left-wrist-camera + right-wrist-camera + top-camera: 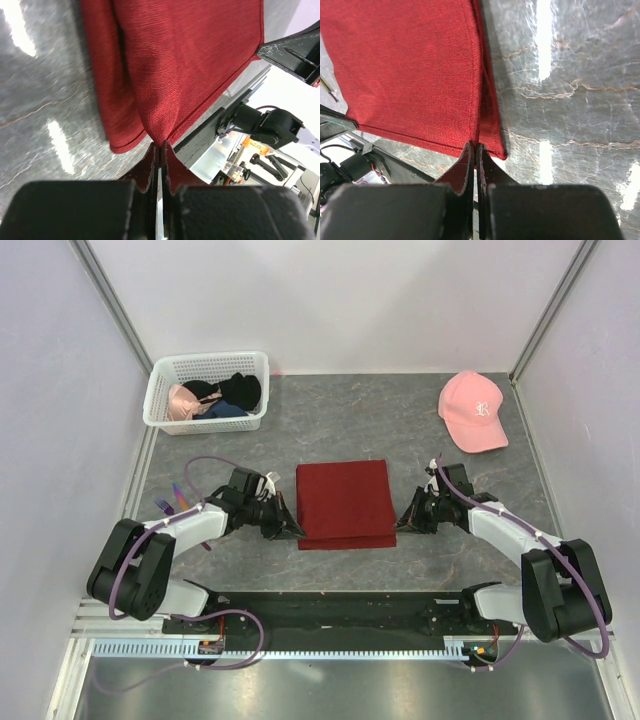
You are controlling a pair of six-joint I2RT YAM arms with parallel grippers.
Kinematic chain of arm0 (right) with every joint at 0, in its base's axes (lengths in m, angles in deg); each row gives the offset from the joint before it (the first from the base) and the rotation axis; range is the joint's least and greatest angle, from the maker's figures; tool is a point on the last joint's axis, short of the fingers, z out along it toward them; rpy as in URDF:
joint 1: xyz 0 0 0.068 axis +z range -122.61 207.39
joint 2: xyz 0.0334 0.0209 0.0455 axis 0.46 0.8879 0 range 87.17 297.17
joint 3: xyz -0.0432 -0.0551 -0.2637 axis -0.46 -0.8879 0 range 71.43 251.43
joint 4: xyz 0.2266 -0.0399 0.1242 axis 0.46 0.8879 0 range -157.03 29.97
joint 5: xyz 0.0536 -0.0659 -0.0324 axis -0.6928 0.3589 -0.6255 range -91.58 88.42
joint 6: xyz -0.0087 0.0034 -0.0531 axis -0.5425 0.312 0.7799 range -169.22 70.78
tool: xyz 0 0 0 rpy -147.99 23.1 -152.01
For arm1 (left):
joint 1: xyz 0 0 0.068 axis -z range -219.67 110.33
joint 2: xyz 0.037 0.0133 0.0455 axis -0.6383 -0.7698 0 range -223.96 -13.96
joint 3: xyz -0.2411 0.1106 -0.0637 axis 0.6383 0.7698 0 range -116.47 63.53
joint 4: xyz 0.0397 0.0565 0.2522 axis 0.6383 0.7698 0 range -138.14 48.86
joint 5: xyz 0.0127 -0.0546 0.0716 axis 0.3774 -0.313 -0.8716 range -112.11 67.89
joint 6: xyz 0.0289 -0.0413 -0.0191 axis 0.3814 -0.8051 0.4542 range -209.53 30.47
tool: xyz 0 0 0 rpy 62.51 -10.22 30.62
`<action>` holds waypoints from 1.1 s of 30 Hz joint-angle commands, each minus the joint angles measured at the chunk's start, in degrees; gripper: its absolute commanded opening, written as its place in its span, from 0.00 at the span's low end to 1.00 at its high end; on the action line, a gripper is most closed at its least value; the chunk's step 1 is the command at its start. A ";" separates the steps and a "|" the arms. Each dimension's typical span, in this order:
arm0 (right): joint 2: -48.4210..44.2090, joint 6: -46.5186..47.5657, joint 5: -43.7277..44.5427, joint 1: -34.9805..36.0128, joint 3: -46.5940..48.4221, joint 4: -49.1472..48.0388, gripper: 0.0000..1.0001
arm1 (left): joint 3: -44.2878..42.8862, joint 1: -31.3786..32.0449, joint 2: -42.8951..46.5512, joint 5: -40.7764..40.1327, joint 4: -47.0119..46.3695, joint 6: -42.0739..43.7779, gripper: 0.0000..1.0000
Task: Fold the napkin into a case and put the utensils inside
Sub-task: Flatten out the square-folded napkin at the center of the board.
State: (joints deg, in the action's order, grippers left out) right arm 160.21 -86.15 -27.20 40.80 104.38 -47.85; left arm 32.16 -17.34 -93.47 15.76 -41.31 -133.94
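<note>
A plain dark red rectangular cloth napkin [344, 502] lies folded flat at the middle of the grey marbled worktop [400, 420], between the two arms. A narrow strip of its lower layer shows past the top layer along the near edge.

The left arm [185, 525] reaches in from the left. The left jaws are pressed together on the near left corner of the napkin's [175, 60] top layer, and the left wrist view shows the cloth drawn into a point where it enters them. The lower layer lies beside that corner on the worktop.

The right arm [500, 525] reaches in from the right. The right jaws are likewise clamped on the near right corner of the top layer [410, 70], with the lower layer's edge showing just past it.

At the far left corner stands a white plastic lattice basket [160, 400] holding pink and black garments [215, 398]. A pink baseball cap with white lettering [473, 410] rests at the far right, well apart from the napkin. A few small coloured items [168, 503] lie near the left arm, too small to identify.
</note>
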 commanded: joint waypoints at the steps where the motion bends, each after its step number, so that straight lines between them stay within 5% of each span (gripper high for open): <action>1: 0.09 0.01 0.93 0.39 -1.57 -3.09 0.00 | 0.70 -0.09 -0.03 -1.22 0.29 2.65 0.02; 26: -2.99 -0.51 1.72 1.27 -5.09 -2.13 0.00 | 5.62 0.00 3.30 -0.60 0.73 1.34 0.02; 33: 2.89 -0.07 3.48 1.62 -7.90 -7.39 0.00 | 8.26 0.00 -0.82 -2.80 -2.61 -0.07 0.02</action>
State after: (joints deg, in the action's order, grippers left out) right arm 159.42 -87.20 -28.34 42.61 98.28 -51.91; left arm 38.45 -17.28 -91.72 15.43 -42.88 -134.00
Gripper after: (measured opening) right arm 0.011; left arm 0.036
